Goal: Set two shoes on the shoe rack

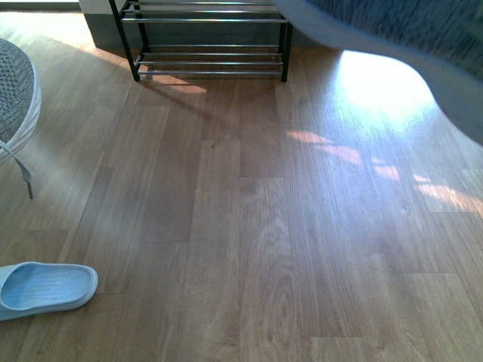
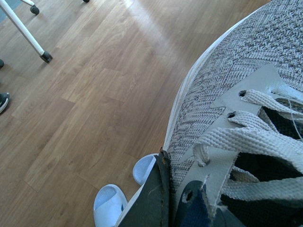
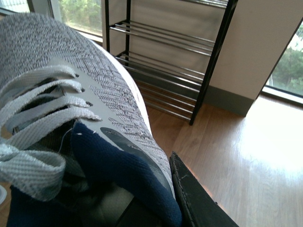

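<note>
Over on the left, the left gripper (image 2: 174, 207) has its jaws clamped narrow on the collar of the left-hand sneaker (image 1: 13, 98). One black finger (image 2: 154, 198) presses the outside of the knit; the other is hidden inside the shoe. That sneaker hangs clear of the wooden floor (image 1: 249, 226), a lace dangling. Below it a pale blue sandal (image 1: 45, 288) lies flat on the boards, with a second sandal (image 2: 144, 168) just beside it. The shoe rack (image 1: 207, 45) stands at the far wall, well apart from the left-hand sneaker. To the right, the right gripper (image 3: 165, 205) pinches the right-hand sneaker (image 1: 423, 38) the same way. It is held up in the air, toe towards the rack, not touching it.
</note>
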{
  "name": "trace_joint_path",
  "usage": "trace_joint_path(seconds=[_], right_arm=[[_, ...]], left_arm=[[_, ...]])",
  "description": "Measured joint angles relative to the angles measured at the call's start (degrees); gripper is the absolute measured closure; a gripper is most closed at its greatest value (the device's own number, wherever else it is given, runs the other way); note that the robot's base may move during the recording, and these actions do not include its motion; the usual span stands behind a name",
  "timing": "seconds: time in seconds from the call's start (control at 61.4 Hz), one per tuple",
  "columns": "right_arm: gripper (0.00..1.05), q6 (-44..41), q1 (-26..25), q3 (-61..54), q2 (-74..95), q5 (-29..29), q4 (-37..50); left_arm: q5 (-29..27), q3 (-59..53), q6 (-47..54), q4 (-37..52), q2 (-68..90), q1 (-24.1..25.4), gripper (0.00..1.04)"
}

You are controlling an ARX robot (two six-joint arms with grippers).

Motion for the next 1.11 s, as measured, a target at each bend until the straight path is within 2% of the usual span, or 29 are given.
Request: trace_joint_path(seconds=[1.108], right_arm=[[1.03,-0.6,-0.3,-0.8,0.8,1.0,-0.2]], left_arm=[[0.2,0.0,0.0,0.0,0.0,-0.2,1.03]])
